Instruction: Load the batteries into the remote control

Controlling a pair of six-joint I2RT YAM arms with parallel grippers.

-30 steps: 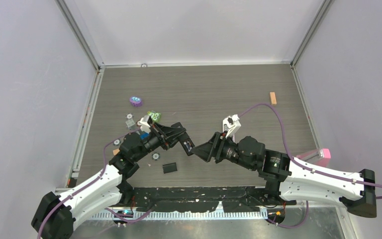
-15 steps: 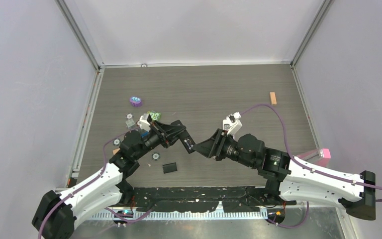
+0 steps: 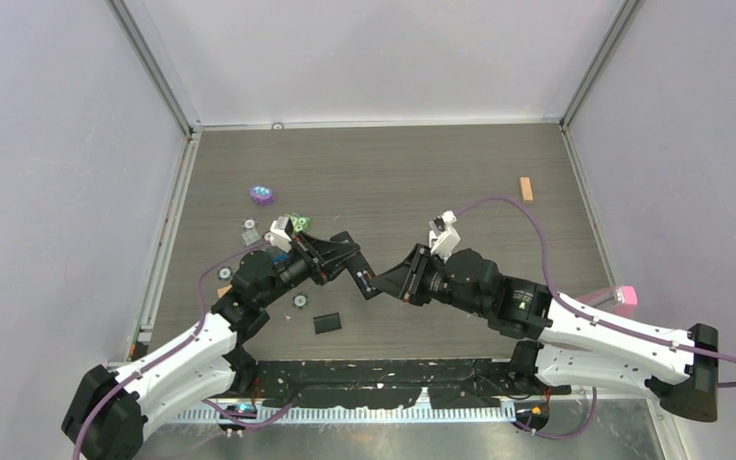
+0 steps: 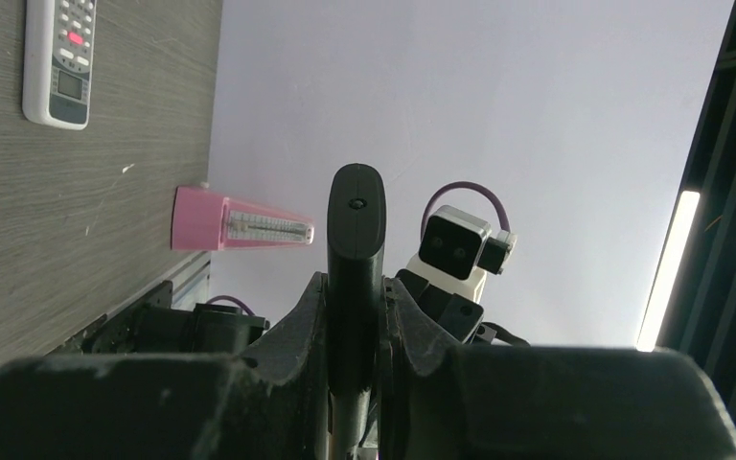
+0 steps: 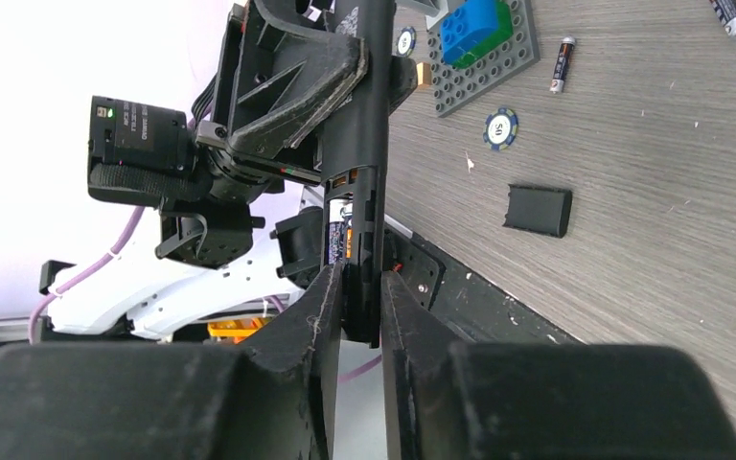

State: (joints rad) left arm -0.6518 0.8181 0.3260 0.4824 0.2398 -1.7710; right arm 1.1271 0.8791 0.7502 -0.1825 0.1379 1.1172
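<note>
At the left of the dark grey wood-grain tabletop lie a small purple round piece, a grey studded baseplate carrying blue and green bricks, a round chip and two loose batteries, slim dark cells with silvery ends. Just right of these, the left fingers are clenched on the slim black plastic remote control. They hold it off the surface at mid-table with its open end pointing right. Its flat black battery cover lies on the tabletop near the arm bases. In the open compartment, what looks like one cell is already seated. The right fingers pinch that open end from both sides. The step looks like steadying or re-gripping the remote between the two arms. To do it well, the right grasp should bear on the casing walls rather than the seated cell. The left hold should release only once the right is firm, and the compartment should end up facing upward. Farther right lie a small orange block and a pink box at the tabletop's edge. Pale walls and aluminium rails enclose the surface.
</note>
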